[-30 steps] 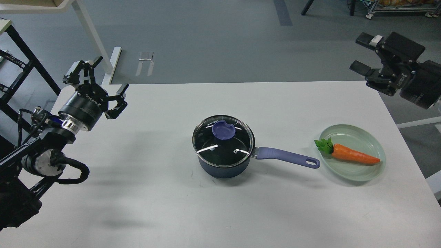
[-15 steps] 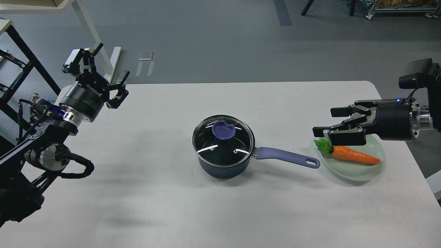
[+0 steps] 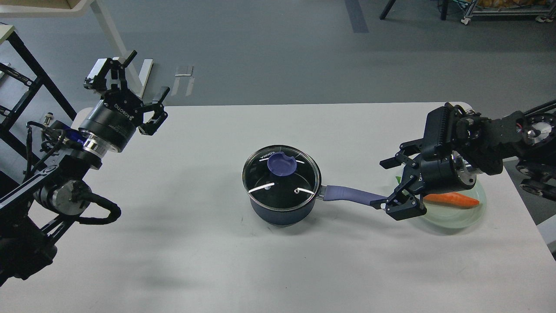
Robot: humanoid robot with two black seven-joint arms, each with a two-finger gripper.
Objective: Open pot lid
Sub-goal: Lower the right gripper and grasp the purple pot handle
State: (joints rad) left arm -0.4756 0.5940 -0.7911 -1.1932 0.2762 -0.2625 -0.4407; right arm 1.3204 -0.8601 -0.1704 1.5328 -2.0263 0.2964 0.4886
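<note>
Since half a second ago the right claw (image 3: 396, 184) has dropped and swung toward the handle (image 3: 352, 194), its jaws spread wide around the handle's far end, not yet gripping. By contrast the left claw (image 3: 130, 93) has barely shifted; it hangs open over the table's (image 3: 195, 261) far left corner. Mid-table sits the pot (image 3: 281, 208) with the lid (image 3: 281, 177) seated on it. Glass and steel suggest a stiff, breakable, slippery lid, best pinched by its knob (image 3: 282, 164). Behind the right claw, the plate (image 3: 451, 219) and carrot (image 3: 456, 199) are partly hidden, as is the handle's end hole.
</note>
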